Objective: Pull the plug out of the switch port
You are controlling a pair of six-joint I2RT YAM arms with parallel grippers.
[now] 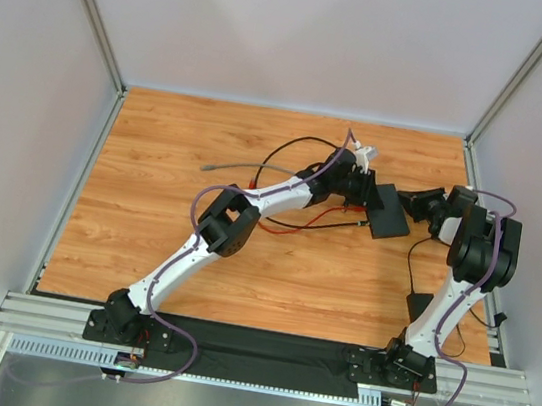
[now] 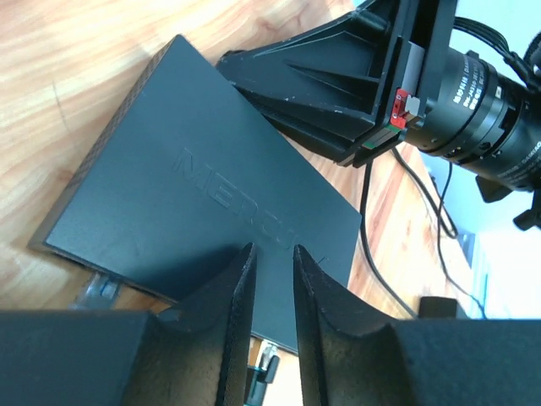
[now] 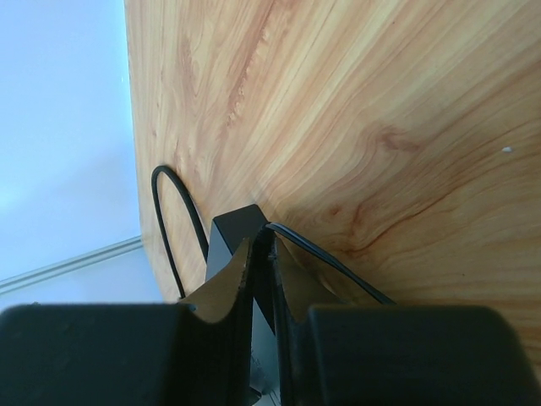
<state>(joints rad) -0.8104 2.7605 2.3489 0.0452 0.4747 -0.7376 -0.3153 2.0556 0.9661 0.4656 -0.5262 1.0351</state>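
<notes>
The switch (image 1: 388, 211) is a flat matte-black box on the wooden table, also seen in the left wrist view (image 2: 194, 186). My left gripper (image 1: 367, 190) hovers over its near edge with jaws a narrow gap apart (image 2: 272, 249), holding nothing. Below the gap, a plug with a clear clip (image 2: 269, 365) sits at the switch's edge. A second plug (image 2: 97, 292) shows at the left corner. My right gripper (image 1: 415, 203) is shut on a thin black cord at the switch's far edge (image 3: 260, 241); its fingers (image 2: 321, 93) show in the left wrist view. The switch (image 3: 232, 233) appears face-up there.
A grey cable (image 1: 236, 167), a black cable loop (image 1: 294, 146) and a red cable (image 1: 322, 215) lie left of the switch. A small black brick (image 1: 420, 305) on a thin black cord (image 3: 334, 264) lies by the right arm. White walls surround the table.
</notes>
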